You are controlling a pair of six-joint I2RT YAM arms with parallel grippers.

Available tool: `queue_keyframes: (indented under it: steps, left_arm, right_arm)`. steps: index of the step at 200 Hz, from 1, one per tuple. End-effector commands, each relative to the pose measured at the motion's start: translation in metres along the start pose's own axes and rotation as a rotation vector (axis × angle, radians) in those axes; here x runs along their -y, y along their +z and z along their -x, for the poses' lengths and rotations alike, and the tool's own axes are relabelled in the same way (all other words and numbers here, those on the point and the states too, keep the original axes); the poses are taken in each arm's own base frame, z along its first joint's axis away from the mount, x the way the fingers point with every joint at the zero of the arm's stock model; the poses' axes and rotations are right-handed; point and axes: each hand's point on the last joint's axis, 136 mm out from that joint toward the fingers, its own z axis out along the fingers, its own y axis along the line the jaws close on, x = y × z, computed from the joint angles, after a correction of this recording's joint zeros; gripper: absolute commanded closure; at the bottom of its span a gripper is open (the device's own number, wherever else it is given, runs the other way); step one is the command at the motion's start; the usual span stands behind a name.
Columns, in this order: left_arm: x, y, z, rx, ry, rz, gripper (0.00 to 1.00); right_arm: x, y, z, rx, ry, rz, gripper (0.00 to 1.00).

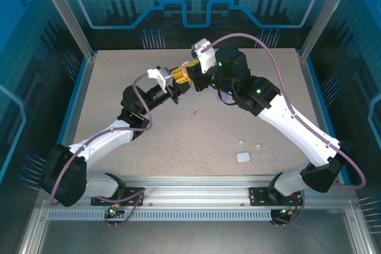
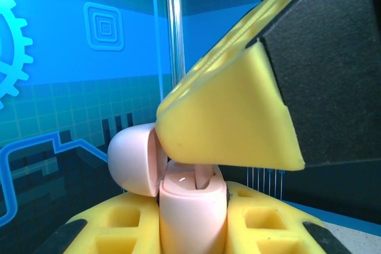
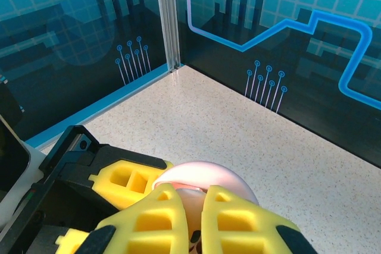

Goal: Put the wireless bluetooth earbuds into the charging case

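A pale pink charging case stands upright between the yellow fingers of my left gripper, which is shut on it. Its lid hangs open to the left. A pink earbud sits stem-down in the case's mouth. My right gripper comes down from above and is shut on that earbud, with the case's lid just beyond its fingertips. In the top view both grippers meet above the table's far middle, left gripper against right gripper.
A closed white case lies on the table at the near right. Two white earbuds lie just behind it. Glass walls and aluminium posts enclose the table.
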Motion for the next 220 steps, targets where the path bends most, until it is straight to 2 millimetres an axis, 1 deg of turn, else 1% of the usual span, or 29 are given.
queue_keyframes:
  steps: [1, 20, 24, 33, 48, 54, 60, 75, 83, 92, 122, 143, 162, 177, 190, 205, 220]
  left_arm:
    - [0.005, 0.001, 0.028, 0.08, 0.045, -0.015, 1.0]
    - [0.004, 0.002, 0.027, 0.074, 0.043, -0.011, 1.0]
    - [0.004, 0.002, 0.026, 0.072, 0.042, -0.011, 1.0]
    - [0.004, 0.002, 0.025, 0.071, 0.04, -0.011, 1.0]
    - [0.004, 0.003, 0.024, 0.066, 0.035, -0.012, 1.0]
    - [0.004, 0.003, 0.023, 0.066, 0.033, -0.012, 1.0]
    - [0.004, 0.002, 0.022, 0.062, 0.031, -0.013, 1.0]
    - [0.003, 0.003, 0.02, 0.058, 0.025, -0.012, 1.0]
    - [0.004, 0.003, 0.018, 0.055, 0.021, -0.014, 1.0]
    - [0.003, 0.003, 0.017, 0.051, 0.018, -0.012, 1.0]
    - [0.003, 0.002, 0.013, 0.047, 0.011, -0.009, 1.0]
    - [0.003, 0.002, 0.012, 0.046, 0.009, -0.007, 1.0]
    - [0.001, 0.001, 0.012, 0.047, 0.009, 0.0, 1.0]
    - [-0.001, -0.001, 0.013, 0.049, 0.017, 0.017, 1.0]
    - [-0.006, -0.004, 0.015, 0.055, 0.018, 0.057, 1.0]
    - [-0.011, -0.008, 0.017, 0.059, 0.028, 0.099, 1.0]
    - [-0.014, -0.014, 0.019, 0.065, 0.042, 0.127, 1.0]
  right_arm:
    - [-0.009, -0.005, -0.009, -0.023, -0.011, 0.046, 0.91]
    - [-0.009, -0.008, -0.006, -0.012, -0.01, 0.049, 0.88]
    - [-0.009, -0.009, -0.006, -0.008, -0.009, 0.047, 0.86]
    - [-0.008, -0.01, -0.003, 0.001, -0.003, 0.044, 0.77]
    - [-0.006, -0.012, 0.003, 0.017, 0.011, 0.032, 0.7]
    - [-0.003, -0.013, 0.006, 0.023, 0.019, 0.024, 0.65]
    - [-0.001, -0.014, 0.01, 0.033, 0.033, 0.016, 0.62]
    - [0.003, -0.018, 0.021, 0.055, 0.062, 0.01, 0.57]
    - [0.004, -0.021, 0.029, 0.07, 0.085, 0.011, 0.52]
    - [0.003, -0.024, 0.037, 0.083, 0.1, 0.026, 0.5]
    - [-0.001, -0.037, 0.064, 0.14, 0.156, 0.079, 0.38]
    - [0.003, -0.044, 0.076, 0.167, 0.197, 0.093, 0.34]
    - [0.015, -0.049, 0.08, 0.181, 0.245, 0.063, 0.33]
    - [0.041, -0.05, 0.073, 0.165, 0.331, -0.022, 0.32]
    - [0.067, -0.051, 0.057, 0.13, 0.419, -0.114, 0.32]
    - [0.099, -0.05, 0.029, 0.069, 0.531, -0.238, 0.3]
    - [0.125, -0.045, -0.009, -0.021, 0.64, -0.345, 0.3]
